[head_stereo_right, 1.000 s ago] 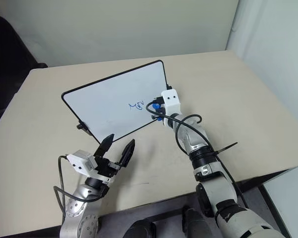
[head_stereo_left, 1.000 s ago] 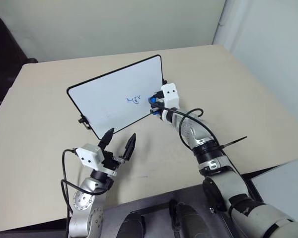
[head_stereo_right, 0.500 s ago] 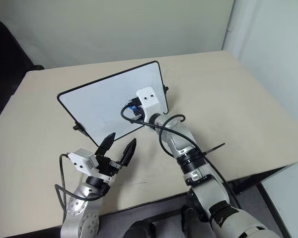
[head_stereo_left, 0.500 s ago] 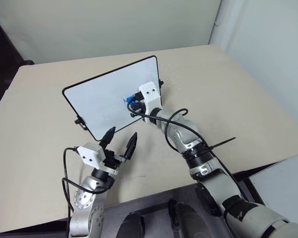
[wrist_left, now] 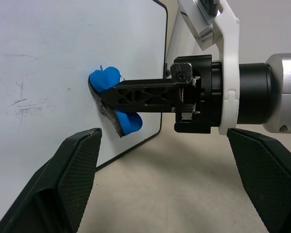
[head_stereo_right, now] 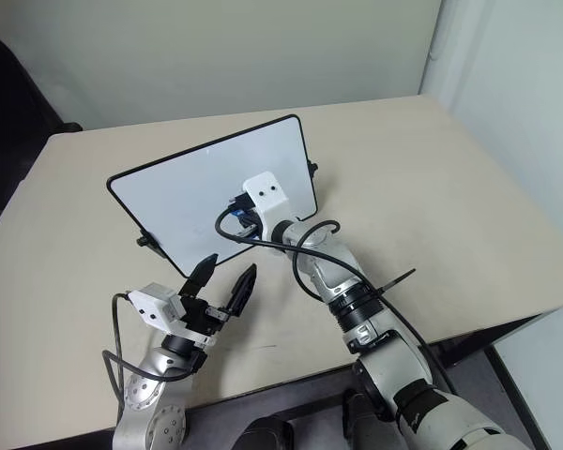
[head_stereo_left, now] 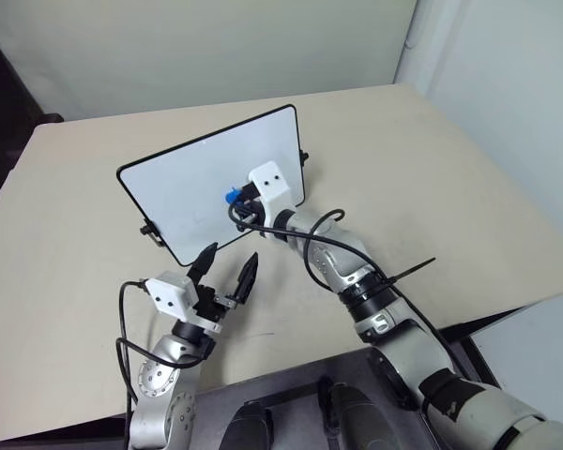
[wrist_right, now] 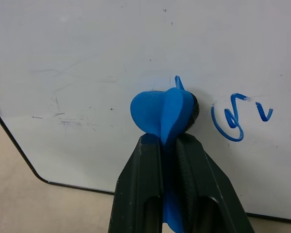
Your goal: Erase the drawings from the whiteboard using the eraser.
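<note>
While the head view hides the drawings (wrist_right: 237, 119), the right wrist view shows them beside the eraser (wrist_right: 162, 116), which the right end effector (wrist_right: 170, 145) pinches, tip against the whiteboard (head_stereo_left: 183, 183) standing mid-worktop (head_stereo_left: 432, 178). Left end effector (head_stereo_left: 227, 267) gapes.

My arms are silver-grey metal with black joint rings. Each wrist carries a white boxy housing with two small dark screw holes, and a black cable loops from it back along the forearm. The right gripper (wrist_left: 117, 94) and left gripper (head_stereo_left: 227, 268) have black fingers: ribbed pads (wrist_left: 72, 174), lattice cut-outs along the sides.
</note>
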{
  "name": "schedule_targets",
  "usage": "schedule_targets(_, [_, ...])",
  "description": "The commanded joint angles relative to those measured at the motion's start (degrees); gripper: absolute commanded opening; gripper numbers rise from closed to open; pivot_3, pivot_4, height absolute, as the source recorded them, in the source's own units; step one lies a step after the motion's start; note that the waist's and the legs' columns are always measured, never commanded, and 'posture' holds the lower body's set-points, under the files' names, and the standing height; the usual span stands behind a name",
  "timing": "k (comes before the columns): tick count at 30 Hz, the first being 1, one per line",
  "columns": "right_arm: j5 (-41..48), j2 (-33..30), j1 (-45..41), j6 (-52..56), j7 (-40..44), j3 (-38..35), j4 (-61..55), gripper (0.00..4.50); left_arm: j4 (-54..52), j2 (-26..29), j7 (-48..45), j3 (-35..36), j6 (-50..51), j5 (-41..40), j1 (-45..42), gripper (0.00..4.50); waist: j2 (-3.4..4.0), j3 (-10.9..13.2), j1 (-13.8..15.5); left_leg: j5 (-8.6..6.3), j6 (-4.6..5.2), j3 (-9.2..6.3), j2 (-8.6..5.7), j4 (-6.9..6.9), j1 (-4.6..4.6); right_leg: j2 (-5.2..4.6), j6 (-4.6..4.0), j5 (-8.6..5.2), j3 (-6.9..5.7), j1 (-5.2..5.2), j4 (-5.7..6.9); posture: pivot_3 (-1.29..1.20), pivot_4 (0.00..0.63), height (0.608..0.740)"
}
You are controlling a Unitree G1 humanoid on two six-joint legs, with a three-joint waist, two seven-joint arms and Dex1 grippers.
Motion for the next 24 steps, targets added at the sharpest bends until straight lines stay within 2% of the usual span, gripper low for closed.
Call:
schedule_targets(1, [1.7,8.9,-2.5,-3.0,-0.4,-1.1,-0.2,0.13,-2.2,0.5,-0.2,0.7,-0.5,-1.0,0.0,4.50,0.00,0.0,0.0,0.00,0.00,-0.01,0.00,0.00,0.00,0.00,0.00,0.00,0.00,0.00,0.00,0.00,0.150,0.737])
schedule_targets(16, [1.9,4.8,-7.8,-10.3,-8.0,-9.9,12.8,0.13,-2.3,1.5,0.0,1.7,-0.1,-1.3,-0.4,4.50,-0.02,0.0,0.3,0.39,0.19,-0.08,-0.04,0.04,0.04,0.00,-0.14,0.10,-0.01,0.09,-0.03,0.00,0.150,0.737])
schedule_targets(24, [-0.5,4.1,-9.5,-12.4,-9.5,-10.9,18.9,0.13,-2.1,1.5,0.0,1.4,0.1,-1.2,-0.9,4.50,-0.02,0.0,0.2,0.39,0.20,-0.07,-0.07,0.04,0.12,0.00,-0.14,0.10,-0.03,0.10,-0.15,0.00,0.150,0.737])
